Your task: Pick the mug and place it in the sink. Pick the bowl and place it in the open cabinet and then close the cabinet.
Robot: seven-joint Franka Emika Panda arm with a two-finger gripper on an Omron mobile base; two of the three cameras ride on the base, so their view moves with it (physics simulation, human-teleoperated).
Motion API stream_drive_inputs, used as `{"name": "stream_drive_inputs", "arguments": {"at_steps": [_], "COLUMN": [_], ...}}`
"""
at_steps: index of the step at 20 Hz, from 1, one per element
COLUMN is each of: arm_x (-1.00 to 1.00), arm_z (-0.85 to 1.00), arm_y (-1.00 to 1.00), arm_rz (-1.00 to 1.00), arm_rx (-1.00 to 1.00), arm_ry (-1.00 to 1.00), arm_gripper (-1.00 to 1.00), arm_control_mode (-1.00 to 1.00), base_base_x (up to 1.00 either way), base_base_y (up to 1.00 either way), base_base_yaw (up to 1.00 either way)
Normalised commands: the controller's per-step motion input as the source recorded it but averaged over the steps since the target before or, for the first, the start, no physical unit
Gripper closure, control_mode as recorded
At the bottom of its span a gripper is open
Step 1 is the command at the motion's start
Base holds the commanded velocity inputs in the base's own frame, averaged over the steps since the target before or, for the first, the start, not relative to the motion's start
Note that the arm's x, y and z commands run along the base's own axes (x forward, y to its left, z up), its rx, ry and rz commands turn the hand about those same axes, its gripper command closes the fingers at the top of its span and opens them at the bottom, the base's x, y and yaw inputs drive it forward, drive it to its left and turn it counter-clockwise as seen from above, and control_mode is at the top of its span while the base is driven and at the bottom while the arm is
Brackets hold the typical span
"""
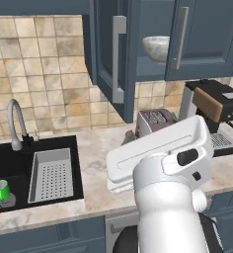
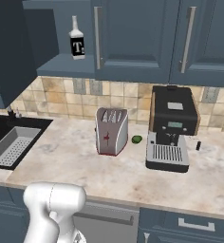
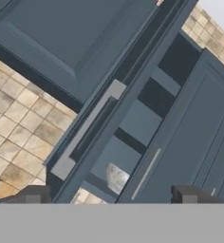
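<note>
Bowl: I see the bowl on the inner shelf of the cabinet, showing in the gap between two doors; in the hand view it shows as a pale patch in that same gap.
Cabinet door: the open door stands edge-on to me, its silver bar handle upright; in the hand view the handle runs slantwise.
Mug: the mug stands upright in the sink, near the drain, left of the grey tray.
End effector: my end effector has its fingers spread wide, holding nothing and touching nothing; the fingertips point towards the cabinet.
Worktop: the worktop carries a toaster and a coffee machine, with a small green ball between them.
</note>
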Motion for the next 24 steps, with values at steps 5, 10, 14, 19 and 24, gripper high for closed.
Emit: {"name": "stream_drive_inputs", "arguments": {"at_steps": [5, 10, 14, 19, 24], "arm_x": [0.4, 0.5, 0.51, 0.51, 0.56], "arm_z": [-0.53, -0.62, -0.53, -0.4, -0.29], "arm_y": [0.0, 0.0, 0.0, 0.0, 0.0], "arm_rz": [0.0, 0.0, 0.0, 0.0, -0.01], "arm_rx": [0.08, 0.08, 0.06, 0.07, 0.09], "arm_ry": [-0.1, -0.13, -0.16, -0.15, -0.1], "arm_gripper": [-1.0, -1.0, -1.0, -1.0, -1.0], "arm_control_mode": [-1.0, -1.0, -1.0, -1.0, -1.0], "base_base_x": [0.0, 0.0, 0.0, 0.0, 0.0], "base_base_y": [0.0, 0.0, 0.0, 0.0, 0.0], "base_base_yaw": [0.0, 0.0, 0.0, 0.0, 0.0]}}
